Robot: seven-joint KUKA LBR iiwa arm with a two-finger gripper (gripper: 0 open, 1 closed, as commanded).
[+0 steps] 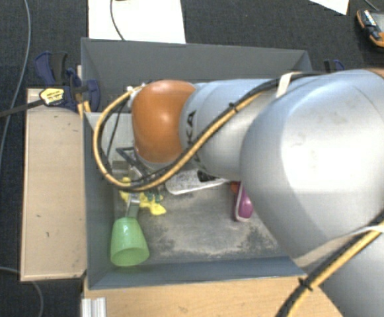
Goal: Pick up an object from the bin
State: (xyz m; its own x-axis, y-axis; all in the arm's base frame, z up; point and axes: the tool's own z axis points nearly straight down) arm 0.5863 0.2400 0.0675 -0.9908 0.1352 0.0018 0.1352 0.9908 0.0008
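One translucent green plastic cup (129,243) lies in the grey metal bin's (192,61) front-left corner, just beside the gripper (133,191). Whether the gripper is open or closed cannot be told. A small knobbly yellow piece (155,208) lies just beside the gripper.

One camera, set high, looks down on the open grey metal bin (192,61), tilted a bit off vertical. Far wall at frame top, near rim at bottom. Fairly close: bin spans most of the width, dark carpet floor (244,12) around. Bulky silver-grey robot arm (324,170) enters right, nearest the lens, covering the bin's right side.
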